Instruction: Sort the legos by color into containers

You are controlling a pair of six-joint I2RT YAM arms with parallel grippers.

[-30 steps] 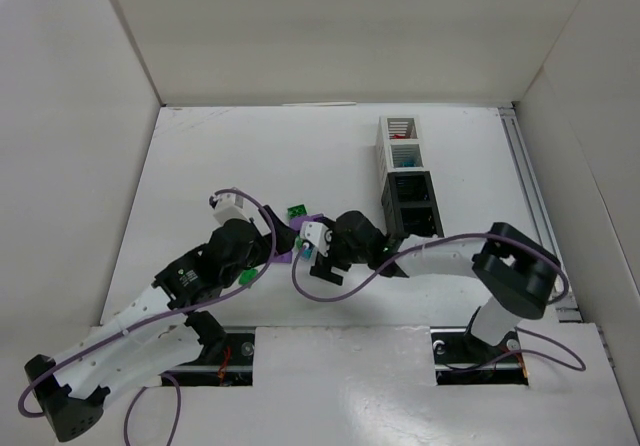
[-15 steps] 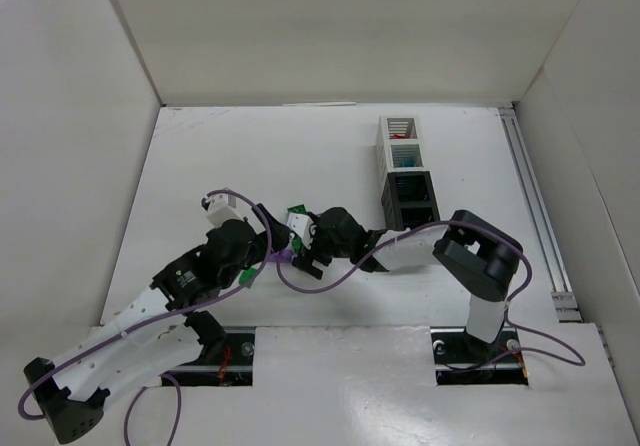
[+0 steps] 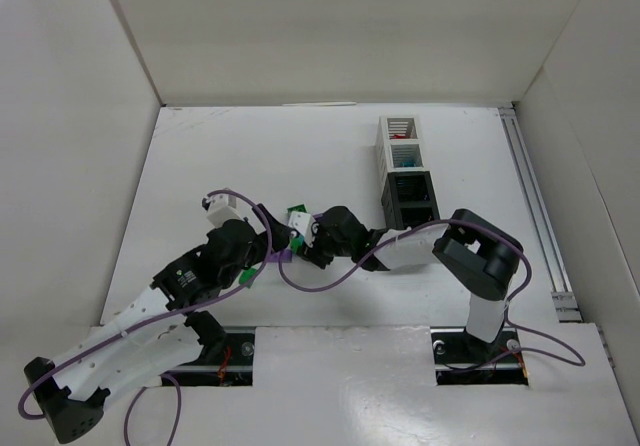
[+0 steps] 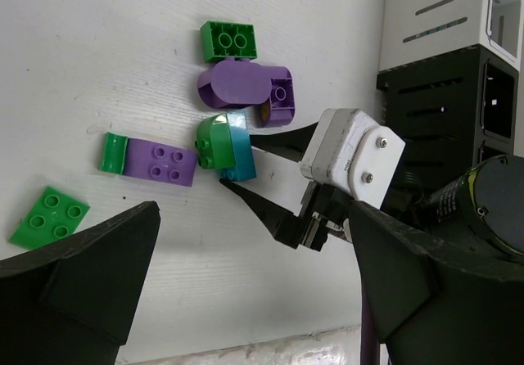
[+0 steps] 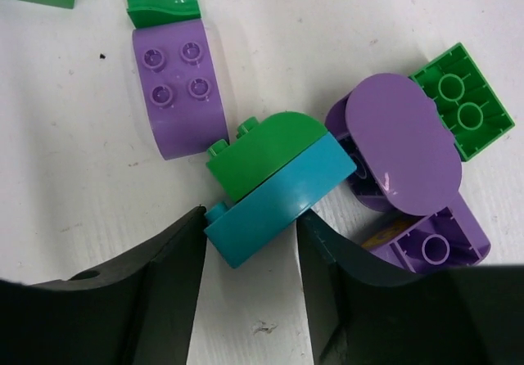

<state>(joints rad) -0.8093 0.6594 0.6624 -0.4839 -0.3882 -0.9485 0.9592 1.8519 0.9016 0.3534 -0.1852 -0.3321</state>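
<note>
The left arm [image 3: 130, 338] and right arm [image 3: 405, 253] stretch low over the white bench [image 3: 200, 156], meeting near its middle beside the containers [image 3: 408, 181]. The left fingers [image 4: 98, 275] spread wide and empty above the legos [image 4: 160, 162]. The right fingers [image 5: 139, 299] are closing around a teal brick [image 5: 274, 197] lying on the bench.

Cluster of legos [image 4: 229, 144] on table [image 3: 250, 156], row of containers [image 3: 384, 156] right of them, farther back

The top camera looks down on the whole counter [image 3: 300, 156]; both wrist cameras face the cyan brick [image 5: 278, 200] closely from opposite sides.
</note>
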